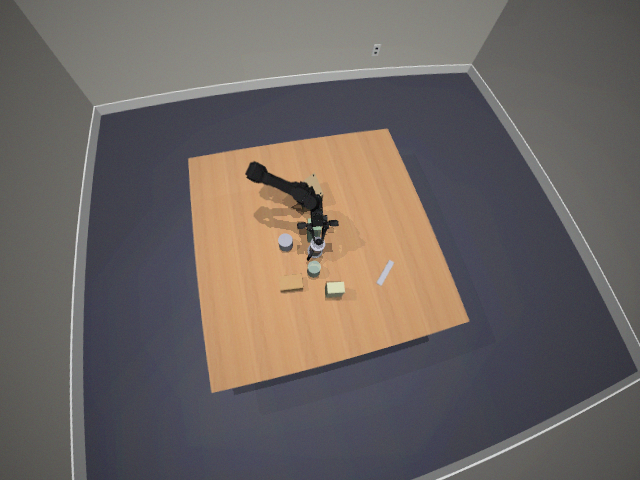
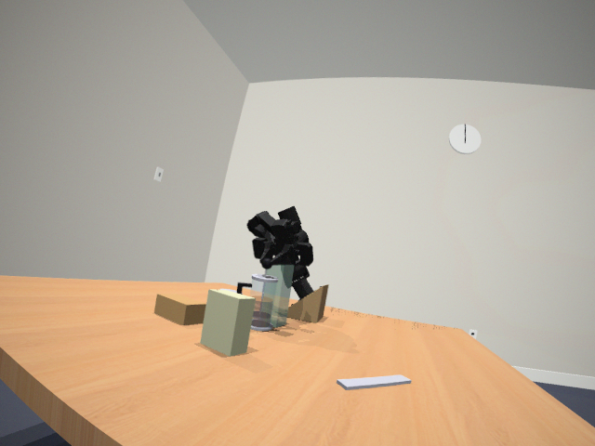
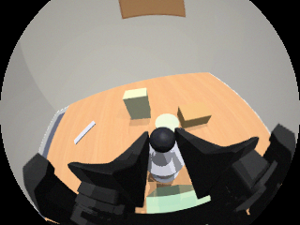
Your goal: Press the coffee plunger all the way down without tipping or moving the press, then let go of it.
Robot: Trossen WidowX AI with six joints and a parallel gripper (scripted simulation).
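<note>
The plunger's black knob [image 1: 318, 241] [image 2: 266, 263] [image 3: 162, 140] is gripped between the partly open fingers [image 1: 319, 239] [image 2: 267, 261]. The clear press [image 1: 316, 249] [image 2: 263, 302] [image 3: 165, 165] is stood upright on the desk [image 1: 248, 320] [image 2: 297, 393] [image 3: 108, 122].

The round plunger knob [image 1: 318, 241] [image 2: 266, 263] [image 3: 162, 140] is plain black; the clear cylindrical press [image 1: 316, 250] [image 2: 263, 302] [image 3: 164, 168] has pale lavender-grey rims. Pale yellow-green colours the upright rectangular block [image 1: 335, 289] [image 2: 228, 321] [image 3: 137, 104]. Light-brown wood grain streaks the flat worktop [image 1: 248, 320] [image 2: 307, 384] [image 3: 105, 155].

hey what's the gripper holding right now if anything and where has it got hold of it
The gripper holds the coffee plunger by its round black knob.
</note>
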